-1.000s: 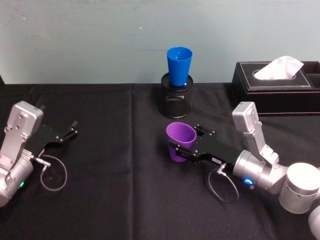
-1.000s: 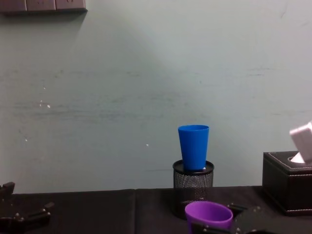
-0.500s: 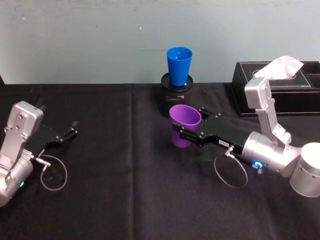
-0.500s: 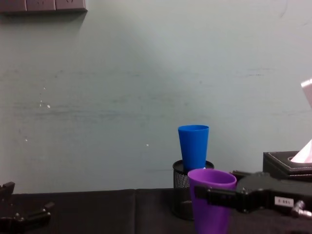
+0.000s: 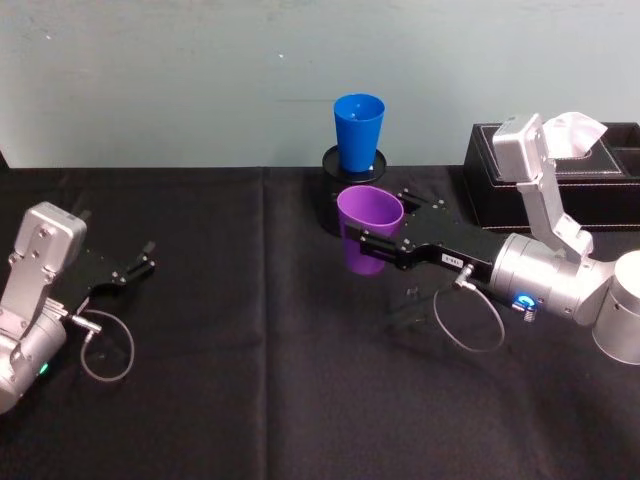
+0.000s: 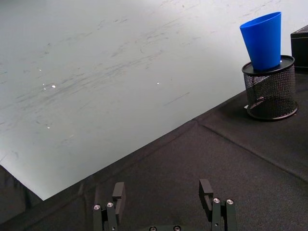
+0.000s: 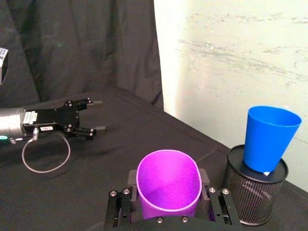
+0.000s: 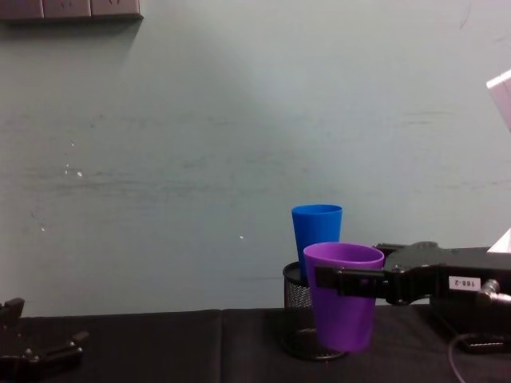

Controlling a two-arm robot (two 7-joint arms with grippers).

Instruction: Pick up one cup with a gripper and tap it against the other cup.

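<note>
- Careful: the blue cup (image 5: 358,130) looks only loosely perched on the upturned mesh pen holder (image 5: 324,212) at upper centre of the head view, so a hard tap could topple it.
- Your right gripper (image 5: 385,222) clamps the purple cup (image 5: 369,228) upright and lifted just below the blue one, with the arm reaching in from the right.
- Your left gripper (image 5: 141,262) lies at the left edge, fingers spread.

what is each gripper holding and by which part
The right gripper holds the purple cup by its upper wall just below the rim, one finger on each side. The left gripper is open and holds nothing.
</note>
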